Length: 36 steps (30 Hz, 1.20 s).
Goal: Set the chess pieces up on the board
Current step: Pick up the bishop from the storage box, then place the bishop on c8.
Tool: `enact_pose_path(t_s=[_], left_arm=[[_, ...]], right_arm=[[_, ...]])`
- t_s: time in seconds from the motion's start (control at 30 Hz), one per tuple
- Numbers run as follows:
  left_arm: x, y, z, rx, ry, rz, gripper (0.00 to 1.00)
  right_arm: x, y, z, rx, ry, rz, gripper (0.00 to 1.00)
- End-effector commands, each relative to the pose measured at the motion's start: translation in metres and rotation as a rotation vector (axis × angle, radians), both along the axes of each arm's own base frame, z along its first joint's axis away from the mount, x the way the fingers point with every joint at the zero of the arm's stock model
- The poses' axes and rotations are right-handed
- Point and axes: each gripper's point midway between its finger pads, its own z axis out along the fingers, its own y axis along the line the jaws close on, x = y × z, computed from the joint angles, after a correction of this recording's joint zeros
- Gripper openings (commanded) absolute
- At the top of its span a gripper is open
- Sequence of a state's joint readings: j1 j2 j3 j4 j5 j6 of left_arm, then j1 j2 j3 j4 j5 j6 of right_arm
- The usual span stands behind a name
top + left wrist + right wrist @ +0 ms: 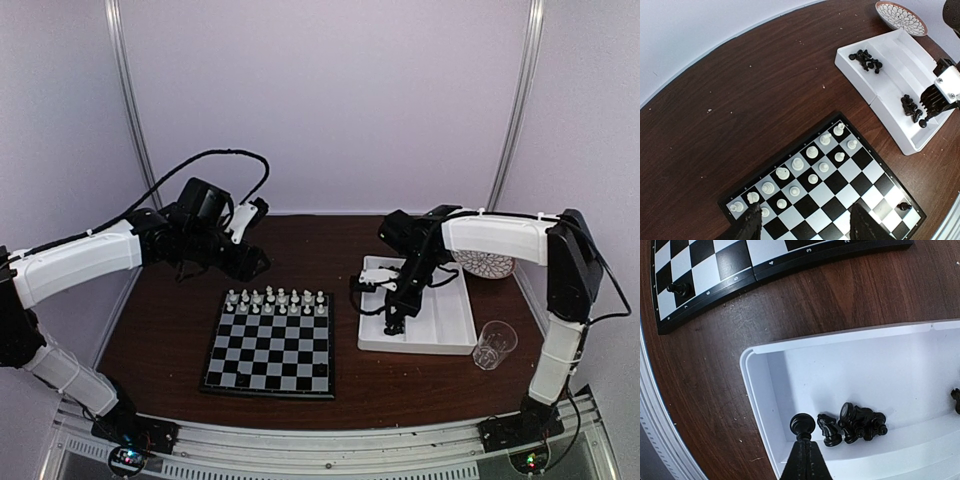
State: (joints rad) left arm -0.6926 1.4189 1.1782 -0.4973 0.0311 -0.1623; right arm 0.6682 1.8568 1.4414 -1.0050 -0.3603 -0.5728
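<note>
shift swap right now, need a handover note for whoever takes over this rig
left gripper: jaws open, empty, above the board, white side.
right gripper: jaws shut on a black pawn in the tray.
done: white pieces in two rows; lone black piece on the board.
to do: the other black pieces, in two piles in the tray.

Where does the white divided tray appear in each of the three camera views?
Top external: white tray right of centre, beside the board.
Left wrist: tray at upper right, board at lower centre.
Right wrist: tray fills lower right; board along the top.
Shared landmark: the board.
</note>
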Motion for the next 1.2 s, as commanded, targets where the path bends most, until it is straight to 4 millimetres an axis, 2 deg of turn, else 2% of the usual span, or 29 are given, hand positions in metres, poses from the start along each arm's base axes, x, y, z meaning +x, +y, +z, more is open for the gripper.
enact_pose_path(t_s=[0.0,0.1,0.23,0.4,0.53,0.73,0.97,1.17], left_arm=[[0.007,-0.004,0.011,-0.031,-0.024,-0.004,0.60],[0.007,-0.004,0.011,-0.028,-0.022,-0.003,0.60],[0.007,-0.004,0.011,-0.027,-0.023,-0.003,0.60],[0.008,-0.003,0.011,-0.027,-0.023,0.002,0.60],[0.010,-0.001,0.011,-0.030,-0.020,0.008,0.60],[0.011,0.002,0.013,-0.034,-0.022,0.016,0.60],[0.012,0.006,0.018,-0.036,-0.035,0.026,0.61],[0.013,0.010,0.022,-0.039,-0.043,0.034,0.61]], right_arm=[[0.003,0.003,0.006,0.001,-0.023,0.004,0.02],[0.005,0.005,0.014,0.009,-0.032,0.005,0.02],[0.006,0.007,0.036,0.038,-0.066,0.008,0.02],[-0.003,0.019,0.055,0.060,-0.089,0.049,0.02],[-0.016,0.037,0.069,0.073,-0.110,0.113,0.02],[-0.039,0.082,0.086,0.096,-0.131,0.238,0.02],[-0.069,0.136,0.083,0.113,-0.110,0.366,0.02],[-0.097,0.169,0.063,0.100,-0.104,0.468,0.02]])
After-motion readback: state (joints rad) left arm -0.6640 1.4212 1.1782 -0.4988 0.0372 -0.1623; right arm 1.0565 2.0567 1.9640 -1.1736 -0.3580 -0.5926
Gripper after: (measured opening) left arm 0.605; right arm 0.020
